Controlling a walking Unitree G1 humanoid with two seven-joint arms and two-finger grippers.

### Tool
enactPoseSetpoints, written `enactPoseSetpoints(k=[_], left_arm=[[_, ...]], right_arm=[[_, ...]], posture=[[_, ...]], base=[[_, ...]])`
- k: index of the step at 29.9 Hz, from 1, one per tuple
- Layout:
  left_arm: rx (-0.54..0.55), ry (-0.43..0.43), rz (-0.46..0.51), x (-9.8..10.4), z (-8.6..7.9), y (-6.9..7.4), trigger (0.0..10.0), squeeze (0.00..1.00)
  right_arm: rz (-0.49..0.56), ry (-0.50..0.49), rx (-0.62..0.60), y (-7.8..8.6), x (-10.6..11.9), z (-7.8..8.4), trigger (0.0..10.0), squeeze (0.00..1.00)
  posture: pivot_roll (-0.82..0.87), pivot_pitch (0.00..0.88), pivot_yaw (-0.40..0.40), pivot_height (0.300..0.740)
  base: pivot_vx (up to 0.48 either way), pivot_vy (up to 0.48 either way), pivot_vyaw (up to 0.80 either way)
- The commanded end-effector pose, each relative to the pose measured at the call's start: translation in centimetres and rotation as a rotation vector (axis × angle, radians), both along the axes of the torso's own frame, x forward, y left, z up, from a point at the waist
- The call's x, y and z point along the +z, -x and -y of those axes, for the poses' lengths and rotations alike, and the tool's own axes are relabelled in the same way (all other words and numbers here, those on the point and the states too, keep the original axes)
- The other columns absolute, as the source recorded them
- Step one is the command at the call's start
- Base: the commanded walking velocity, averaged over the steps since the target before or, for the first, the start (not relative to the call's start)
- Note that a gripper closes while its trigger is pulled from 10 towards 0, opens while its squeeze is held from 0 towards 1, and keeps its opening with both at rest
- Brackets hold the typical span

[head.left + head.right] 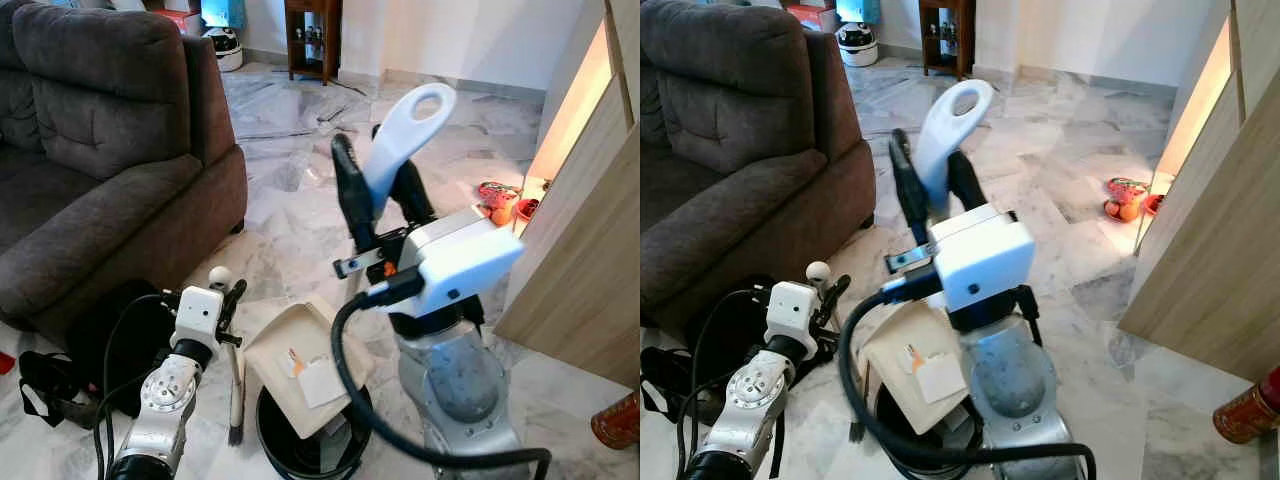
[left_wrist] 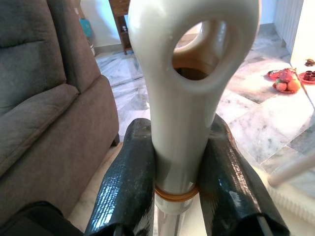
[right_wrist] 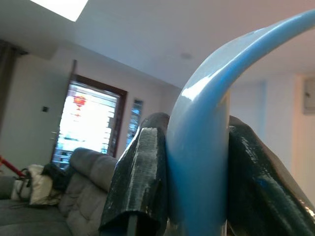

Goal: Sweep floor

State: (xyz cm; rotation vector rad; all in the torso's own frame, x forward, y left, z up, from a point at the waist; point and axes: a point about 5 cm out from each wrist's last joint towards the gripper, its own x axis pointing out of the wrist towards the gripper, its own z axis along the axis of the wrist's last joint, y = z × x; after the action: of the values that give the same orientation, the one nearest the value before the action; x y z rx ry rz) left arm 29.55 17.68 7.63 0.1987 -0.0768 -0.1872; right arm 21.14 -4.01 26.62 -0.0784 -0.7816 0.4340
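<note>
Two grippers working | right gripper is clamping the white dustpan handle at 12 o'clock | dustpan is tilting over the black bin at 6 o'clock | left gripper is squeezing the pale broom handle at 7 o'clock | grey sofa is sitting at 10 o'clock.

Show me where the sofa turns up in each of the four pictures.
Left eye view: the sofa takes up the robot's left side.
Right eye view: again on the robot's left.
Left wrist view: close beside the white loop handle, at.
Right wrist view: far off, below the bright window, at.
Shared landmark: the white loop handle.
</note>
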Motion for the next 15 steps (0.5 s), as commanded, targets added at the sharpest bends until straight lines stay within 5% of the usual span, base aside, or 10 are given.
enactPoseSetpoints(k=[1,15], left_arm=[[-0.01,-0.016,0.051,1.0,-0.2,-0.4,10.0,0.0],[-0.013,-0.015,0.047,1.0,-0.3,-0.4,10.0,0.0]], right_arm=[[0.114,-0.018,0.024,1.3,1.5,-0.2,10.0,0.0],[0.234,0.081,0.015,2.5,1.5,-0.6,10.0,0.0]], posture=[[0.05,0.049,0.048,0.74],[0.05,0.057,0.057,0.74]], base=[[0.0,0.0,0.0],[0.0,0.0,0.0]])
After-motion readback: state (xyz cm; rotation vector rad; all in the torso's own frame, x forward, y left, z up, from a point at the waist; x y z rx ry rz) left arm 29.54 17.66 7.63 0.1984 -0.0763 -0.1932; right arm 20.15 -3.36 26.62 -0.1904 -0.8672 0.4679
